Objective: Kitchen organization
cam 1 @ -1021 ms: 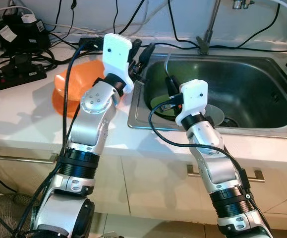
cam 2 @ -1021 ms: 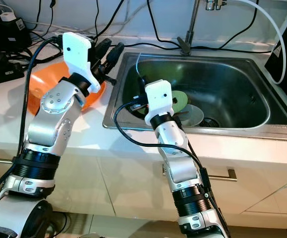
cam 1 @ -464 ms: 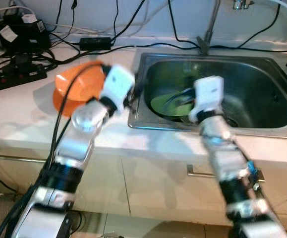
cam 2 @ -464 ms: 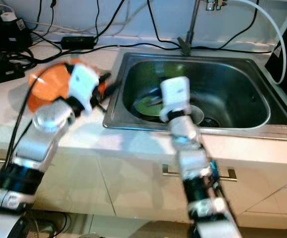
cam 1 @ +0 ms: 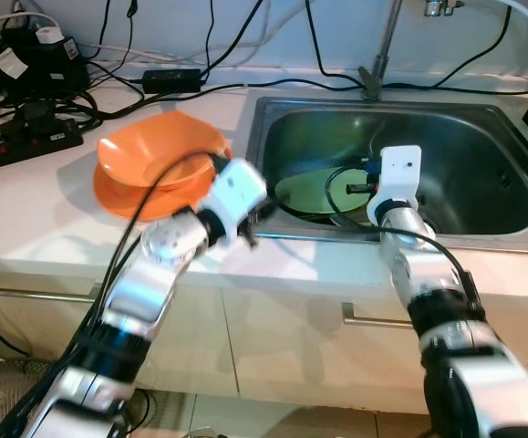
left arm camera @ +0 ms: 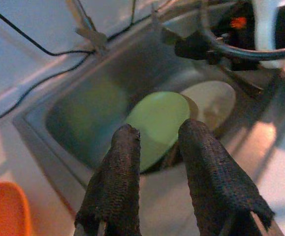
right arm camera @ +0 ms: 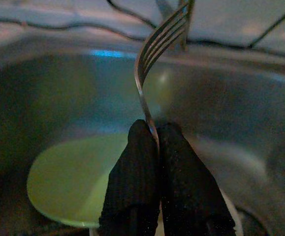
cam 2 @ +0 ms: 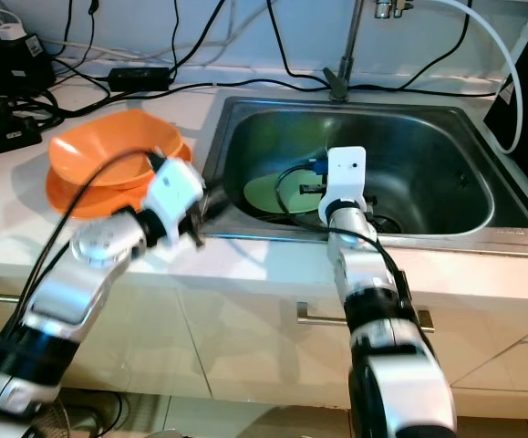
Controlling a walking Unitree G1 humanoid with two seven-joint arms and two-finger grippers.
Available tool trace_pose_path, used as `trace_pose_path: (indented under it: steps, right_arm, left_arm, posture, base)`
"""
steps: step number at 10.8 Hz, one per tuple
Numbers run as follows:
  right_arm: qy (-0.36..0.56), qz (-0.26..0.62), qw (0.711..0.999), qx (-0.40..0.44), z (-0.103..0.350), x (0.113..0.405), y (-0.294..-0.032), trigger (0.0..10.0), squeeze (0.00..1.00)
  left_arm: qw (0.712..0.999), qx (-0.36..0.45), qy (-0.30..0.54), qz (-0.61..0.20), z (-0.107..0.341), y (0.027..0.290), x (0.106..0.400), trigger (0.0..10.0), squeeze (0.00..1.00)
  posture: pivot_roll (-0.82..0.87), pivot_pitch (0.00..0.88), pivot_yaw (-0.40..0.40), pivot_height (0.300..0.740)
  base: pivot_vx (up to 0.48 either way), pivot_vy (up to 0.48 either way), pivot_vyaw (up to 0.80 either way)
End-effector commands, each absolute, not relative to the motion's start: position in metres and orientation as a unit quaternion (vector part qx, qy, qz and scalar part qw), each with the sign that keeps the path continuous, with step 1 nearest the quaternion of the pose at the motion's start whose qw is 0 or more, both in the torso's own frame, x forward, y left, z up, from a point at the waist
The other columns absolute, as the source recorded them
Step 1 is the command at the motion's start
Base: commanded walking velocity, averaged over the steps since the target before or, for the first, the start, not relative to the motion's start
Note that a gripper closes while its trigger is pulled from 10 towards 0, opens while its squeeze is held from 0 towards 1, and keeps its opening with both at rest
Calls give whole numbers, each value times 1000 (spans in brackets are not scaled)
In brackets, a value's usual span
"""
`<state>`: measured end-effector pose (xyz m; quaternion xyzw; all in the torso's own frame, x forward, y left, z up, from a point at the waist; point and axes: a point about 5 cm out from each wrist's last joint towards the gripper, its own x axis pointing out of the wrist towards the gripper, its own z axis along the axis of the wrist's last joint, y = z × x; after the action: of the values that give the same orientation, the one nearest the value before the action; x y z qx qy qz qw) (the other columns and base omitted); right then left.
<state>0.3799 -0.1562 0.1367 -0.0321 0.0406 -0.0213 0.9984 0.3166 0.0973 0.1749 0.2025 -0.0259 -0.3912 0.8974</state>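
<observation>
Between the right gripper's [right arm camera: 149, 142] closed black fingers [right arm camera: 135, 167] a fork [right arm camera: 154, 54] is pinched low on its handle, tines up and away from the wrist, likely so the eating end stays clear of the fingers and the fork can be carried out without snagging. That gripper hangs over the sink [cam 1: 482, 119], just above the green plate [cam 1: 305, 190] lying on the sink floor, with a paler plate [left arm camera: 208, 101] partly beside and under it toward the drain.

Left of it, the left gripper [left arm camera: 154, 142] sits at the sink's front-left corner, over the counter [cam 1: 36, 210] edge. Its two fingers [left arm camera: 120, 172] stand slightly apart and hold nothing; they point across the basin toward the green plate, which suggests it is being lined up as the next thing to lift, though that is only a guess.

Further left on the counter rests an orange bowl on an orange plate, stacked probably to save space. Behind them lie a power strip [cam 1: 26, 141] and a tangle of black cables [cam 1: 154, 78], kept back from the basin. A tap [cam 1: 382, 55] rises at the sink's far rim.
</observation>
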Motion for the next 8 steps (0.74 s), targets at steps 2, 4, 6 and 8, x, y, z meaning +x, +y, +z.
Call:
trace_pose_path:
  steps: [2,4,6,8]
  right_arm:
    - [63,-16,997,-28,128,383,-154,10000,0]
    - [91,-21,996,-15,119,383,-155,10000,0]
    - [118,-25,993,-6,108,380,-156,10000,0]
    - [133,-23,991,-2,100,377,-155,10000,149]
  left_arm:
    - [888,206,-18,-410,175,94,309,10000,0]
    - [885,206,-8,-418,171,92,304,10000,0]
    - [882,206,3,-423,169,92,301,10000,0]
    - [880,206,11,-427,168,92,298,10000,0]
  posture:
    - [-20,0,-9,740]
    - [-17,0,-12,740]
    - [-10,2,-17,740]
    - [-9,4,-19,740]
  base:
    - [0,0,0]
    - [0,0,0]
    - [0,0,0]
    - [0,0,0]
